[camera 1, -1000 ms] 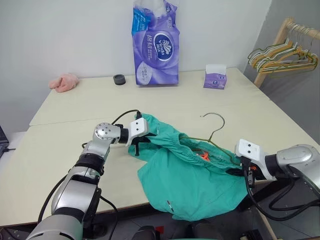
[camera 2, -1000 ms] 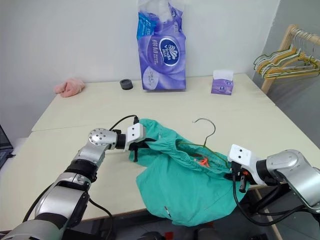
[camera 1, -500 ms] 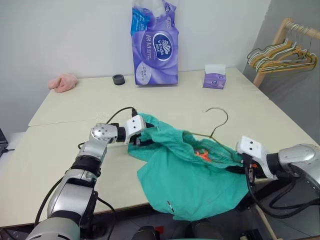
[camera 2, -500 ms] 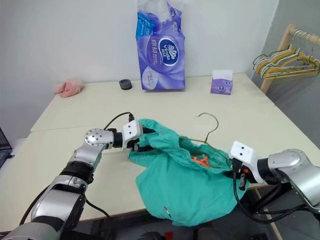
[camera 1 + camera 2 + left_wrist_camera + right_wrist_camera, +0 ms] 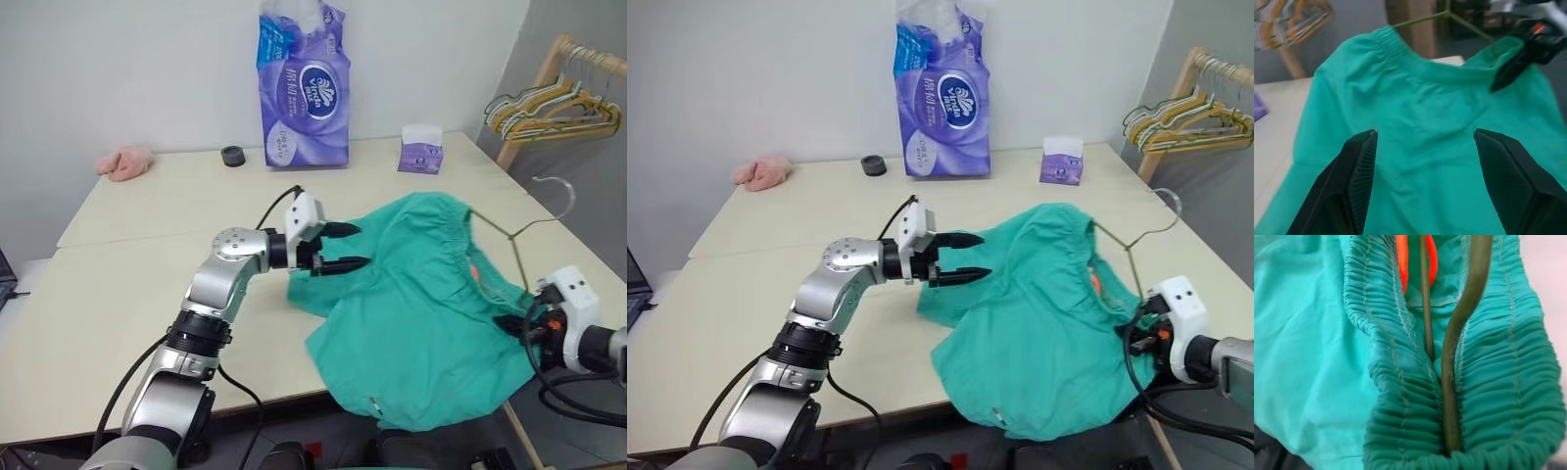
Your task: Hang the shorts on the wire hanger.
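shorts (image 5: pixel 421 313): one, on one wire hanger (image 5: pixel 509 235); right claw (image 5: pixel 516 324) clamps both; left claw (image 5: pixel 348 247) agape, empty.

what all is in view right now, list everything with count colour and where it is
shorts: 1, teal-green, spread over the table's near right part, lower edge hanging past the front
wire hanger: 1, olive-grey, threaded into the waistband, hook raised at the right
tissue roll pack: 1, purple, standing at the table's back against the wall
tissue box: 1, purple and white, back right of the table
pink cloth: 1, pink, back left of the table
small ring: 1, black, back of the table beside the pack
bunched hangers: several, yellow, green and white, on a wooden rack at far right
table: 1, cream
left gripper: open, over the shorts' left edge
right gripper: shut on the waistband and hanger at the right
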